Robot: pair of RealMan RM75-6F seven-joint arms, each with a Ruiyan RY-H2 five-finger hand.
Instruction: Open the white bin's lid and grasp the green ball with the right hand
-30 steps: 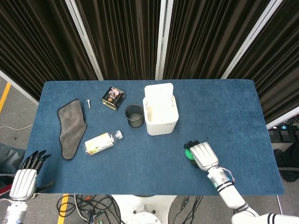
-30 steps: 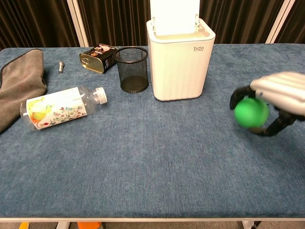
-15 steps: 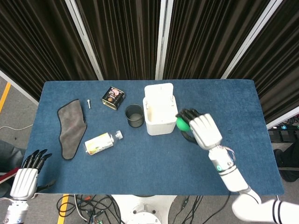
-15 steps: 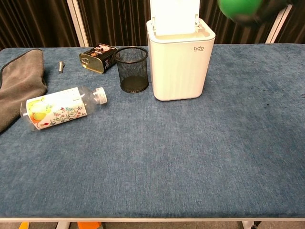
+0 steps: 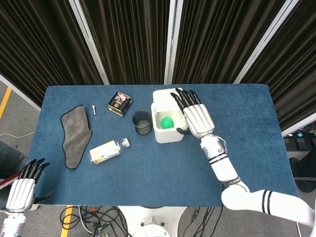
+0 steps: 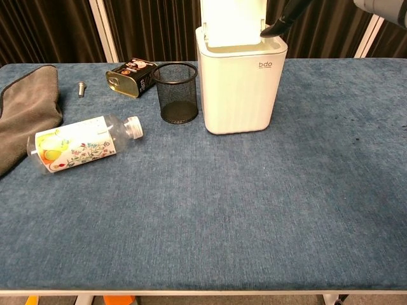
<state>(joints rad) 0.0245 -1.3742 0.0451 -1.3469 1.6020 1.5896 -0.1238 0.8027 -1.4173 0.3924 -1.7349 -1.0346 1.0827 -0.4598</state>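
Now green ball in white bin, right hand empty

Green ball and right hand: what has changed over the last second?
The right hand carried the green ball from the table's near right up to the white bin and let go; the ball now lies inside, fingers spread above. Left hand, bottle, cloth unchanged.

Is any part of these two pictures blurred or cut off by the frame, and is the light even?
Head view: sharp, evenly lit; the white robotic right hand and the green ball inside the white plastic bin are crisp. Chest view: sharp too, but the top edge crops the bin's raised lid and most of the right hand.
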